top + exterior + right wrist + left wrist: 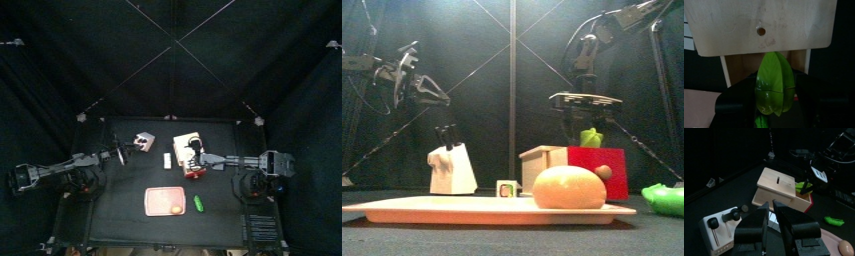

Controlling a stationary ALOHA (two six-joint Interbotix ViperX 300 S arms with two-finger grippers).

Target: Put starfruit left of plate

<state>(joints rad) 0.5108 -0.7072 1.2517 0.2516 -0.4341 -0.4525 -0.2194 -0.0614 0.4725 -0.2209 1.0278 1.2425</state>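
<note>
R gripper (592,122) is hanging w/ jaws standing wide either side of a green ridged piece (775,82), over the tan-and-red box (761,25) at frame centre-right in the front view; whether the pads are touching it can't be told. L gripper (771,208) is hovering upper left in that view, jaws drawn close together, carrying nothing.

Tan item (569,187) is sitting on the plate (422,208), toward its right side, bottom of frame.

Risks, as judgement: R arm could snag the green piece on the box when lifting it out. Tan item is looking rounded, so it's likely rolling if nudged, or dragging the plate along.

Room: table (114,205) left of the plate is looking bare in the top view, up to the table's left edge. White block (452,170) is standing behind that spot; green oblong item (663,198) is crowding the plate's right.
</note>
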